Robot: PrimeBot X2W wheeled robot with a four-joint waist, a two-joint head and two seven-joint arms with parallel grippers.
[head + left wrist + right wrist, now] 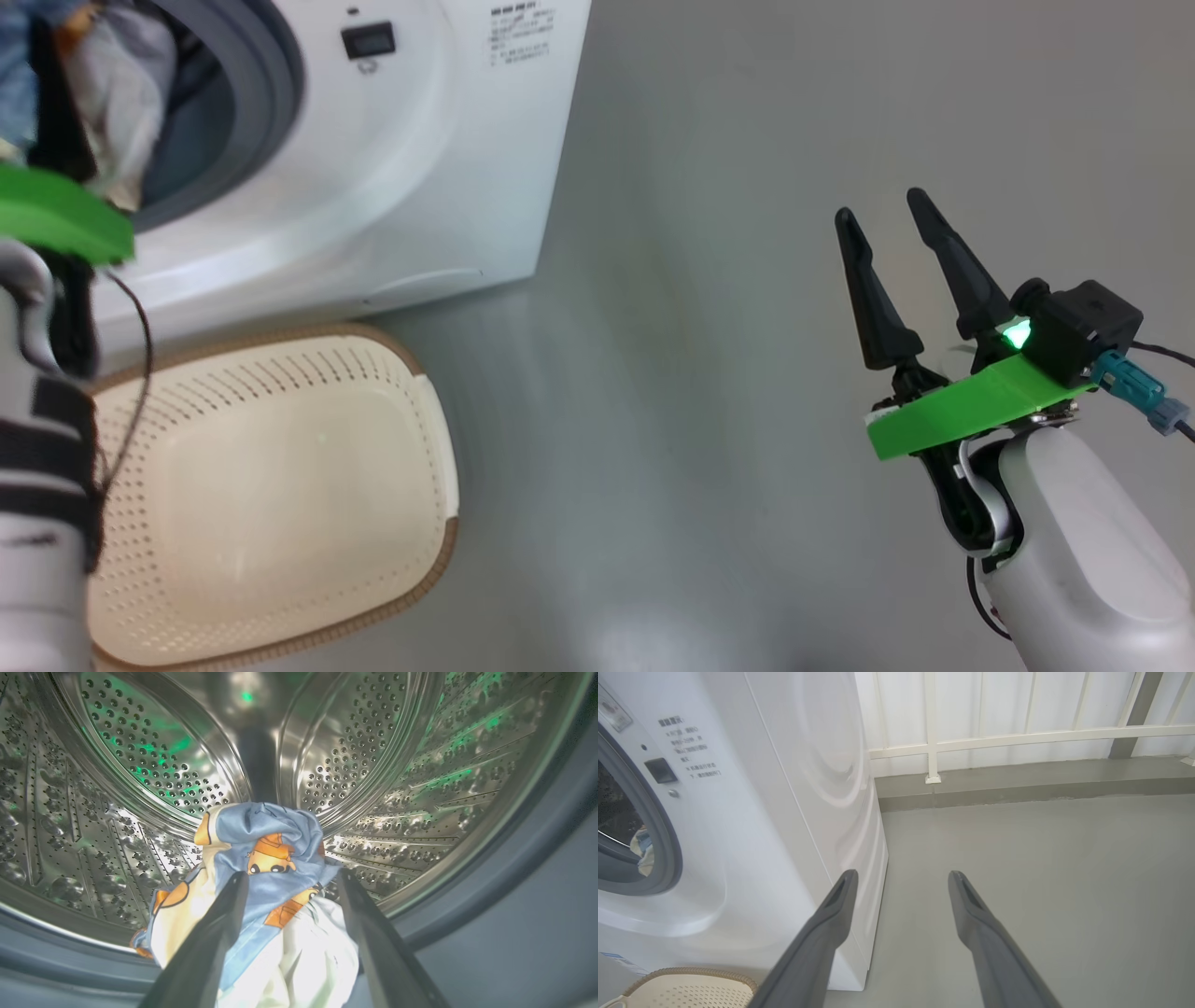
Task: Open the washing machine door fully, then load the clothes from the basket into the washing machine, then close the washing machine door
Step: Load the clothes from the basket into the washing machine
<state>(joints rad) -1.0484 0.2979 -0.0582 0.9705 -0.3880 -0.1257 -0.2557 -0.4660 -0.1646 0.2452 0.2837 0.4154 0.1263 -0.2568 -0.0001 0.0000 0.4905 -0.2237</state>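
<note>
The white washing machine (420, 168) stands at the upper left with its mouth open; its door is out of view. My left gripper (293, 876) reaches into the steel drum (140, 765), jaws spread wide. The clothes (271, 858), a light blue bundle with orange bear faces and cream parts, lie loosely between the fingers at the drum's front edge. In the head view the clothes (117, 75) show in the opening. The cream basket (280, 495) sits on the floor before the machine, nothing in it. My right gripper (880, 207) hovers open over the floor, far right.
Grey floor (709, 373) stretches to the right of the machine. A white railing (1017, 737) and a low grey kerb (1017, 784) run along the back. The grey rubber gasket (514, 868) rings the drum. My left arm's green bracket (56, 219) is at the drum's mouth.
</note>
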